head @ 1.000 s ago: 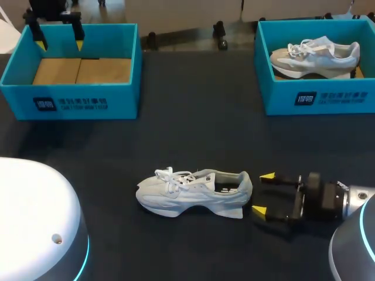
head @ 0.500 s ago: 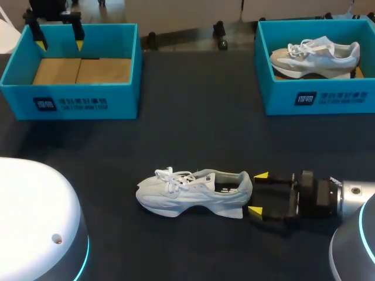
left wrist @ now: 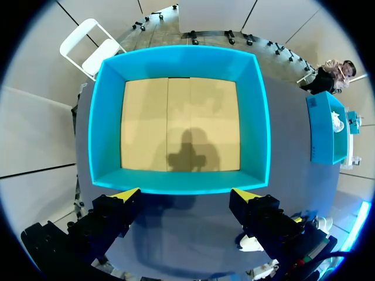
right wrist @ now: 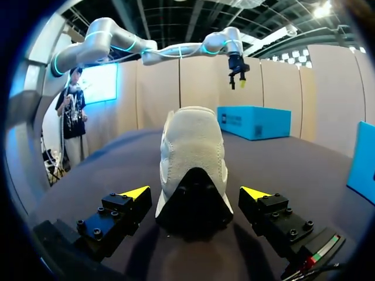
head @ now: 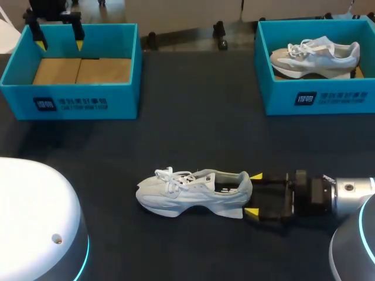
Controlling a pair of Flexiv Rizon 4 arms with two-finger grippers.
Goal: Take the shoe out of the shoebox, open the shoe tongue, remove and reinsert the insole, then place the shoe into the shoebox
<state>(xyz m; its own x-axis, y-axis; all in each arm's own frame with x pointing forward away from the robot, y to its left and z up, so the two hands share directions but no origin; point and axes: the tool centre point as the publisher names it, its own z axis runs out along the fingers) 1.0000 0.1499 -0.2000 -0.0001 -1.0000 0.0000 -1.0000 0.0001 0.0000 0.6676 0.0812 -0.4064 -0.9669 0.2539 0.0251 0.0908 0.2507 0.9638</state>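
A white sneaker (head: 193, 193) lies on its sole on the dark table, toe to the left and heel to the right. My right gripper (head: 253, 194) is low at the heel, open, with a yellow tip on either side of it. In the right wrist view the heel (right wrist: 193, 152) sits just ahead of the gripper (right wrist: 195, 192), and neither finger touches it. My left gripper (head: 59, 44) hangs open over the far edge of the empty teal shoebox (head: 82, 102). In the left wrist view the shoebox (left wrist: 176, 55) with its cardboard floor lies under the open left gripper (left wrist: 186, 195).
A second teal shoebox (head: 328, 96) at the back right holds another white sneaker (head: 316, 55). Bare dark tabletop stretches between the two boxes and the shoe. My robot's white base covers the near left corner.
My right gripper has slid left along the table toward the shoe, and its tips now flank the heel. The shoe and the left arm have not moved.
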